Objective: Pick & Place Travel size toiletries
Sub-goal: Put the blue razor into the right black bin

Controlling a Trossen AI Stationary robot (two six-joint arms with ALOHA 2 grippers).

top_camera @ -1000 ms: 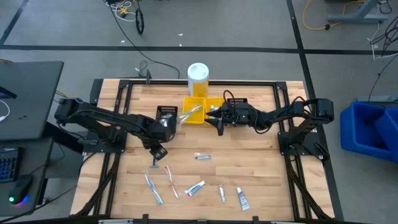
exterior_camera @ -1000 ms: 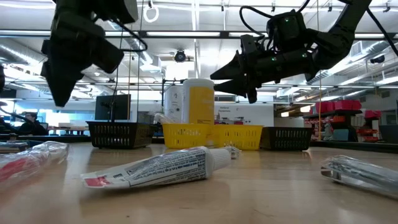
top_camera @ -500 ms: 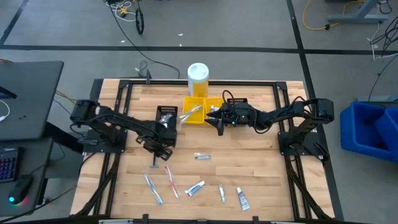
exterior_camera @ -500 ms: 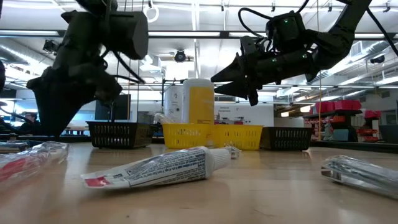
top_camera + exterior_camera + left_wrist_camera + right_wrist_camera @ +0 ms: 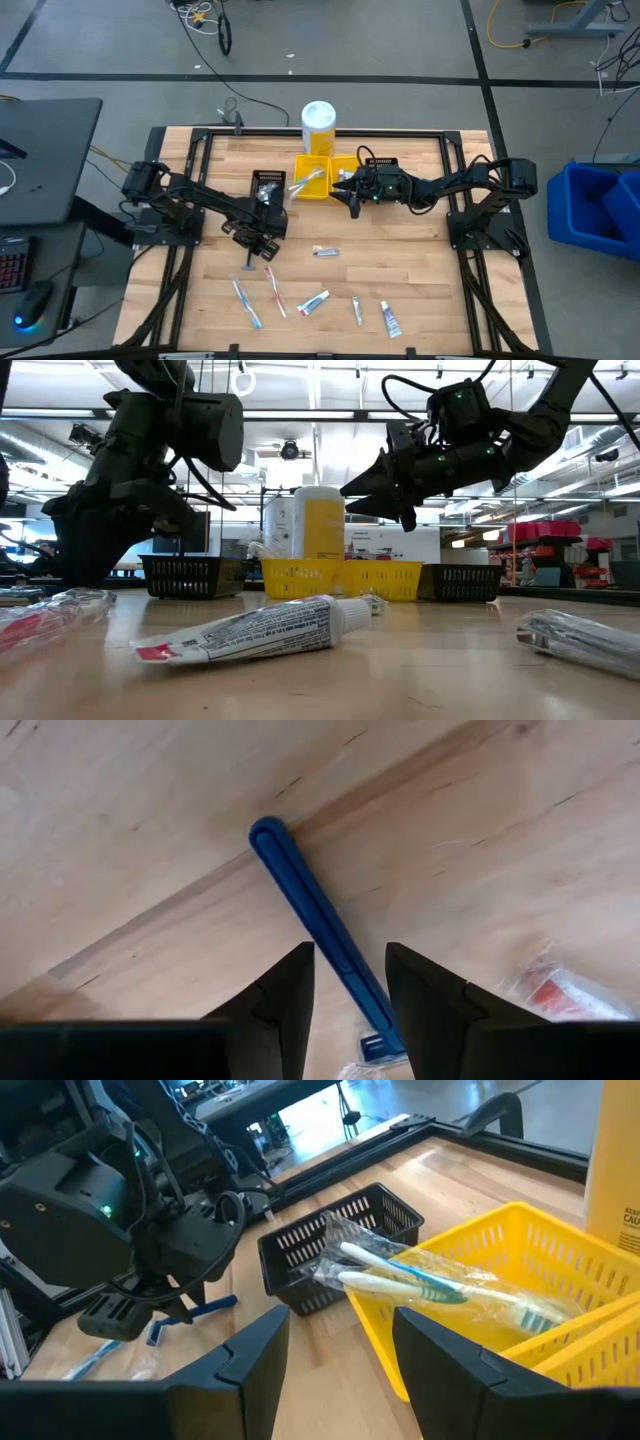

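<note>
A blue razor lies flat on the wooden table. My left gripper is open and points down just above it, one finger on either side of the handle without touching; the high view shows this gripper left of centre. Loose toiletries lie toward the near edge: two wrapped toothbrushes and small tubes. My right gripper hangs open and empty, nearly level, beside the yellow bin, which holds wrapped toothbrushes.
A black bin stands just beyond my left gripper, two yellow bins beside it and another black bin at the right. A tall white-and-yellow container stands at the far edge. One more tube lies near right.
My left gripper has come down toward the blue razor and a little toward the table's near edge, rolling about its own axis as it sank. The razor and the other toiletries lie where they were.
</note>
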